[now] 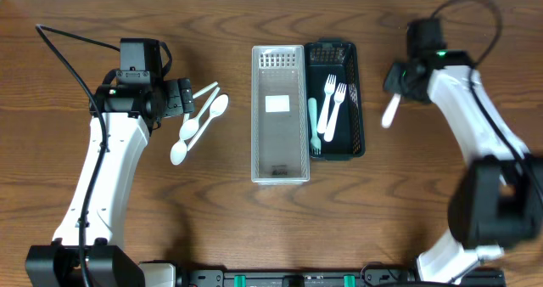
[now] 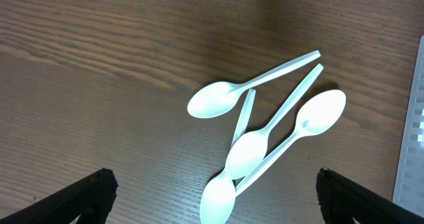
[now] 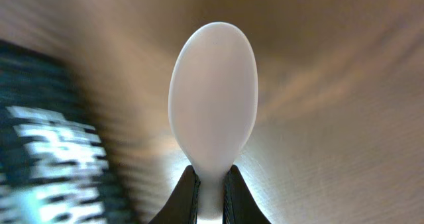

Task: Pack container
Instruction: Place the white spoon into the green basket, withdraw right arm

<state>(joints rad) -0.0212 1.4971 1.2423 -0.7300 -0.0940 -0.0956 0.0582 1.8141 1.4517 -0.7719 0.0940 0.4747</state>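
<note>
Several white plastic spoons (image 1: 197, 121) lie in a loose pile on the table, left of the clear container (image 1: 257, 109). My left gripper (image 1: 188, 96) hovers over them, open and empty. In the left wrist view the spoons (image 2: 248, 151) lie crossed between the spread fingers (image 2: 212, 181). My right gripper (image 1: 394, 87) is shut on a white spoon (image 1: 390, 111), right of the black basket (image 1: 357, 100). In the right wrist view the spoon's bowl (image 3: 213, 98) sticks out ahead of the shut fingers (image 3: 211, 184).
The black basket holds two white forks (image 1: 335, 104) and a pale teal utensil (image 1: 313, 126). The clear container touches the basket's left side, and its edge shows in the left wrist view (image 2: 414, 131). A black cable (image 1: 72, 62) runs over the table's left side.
</note>
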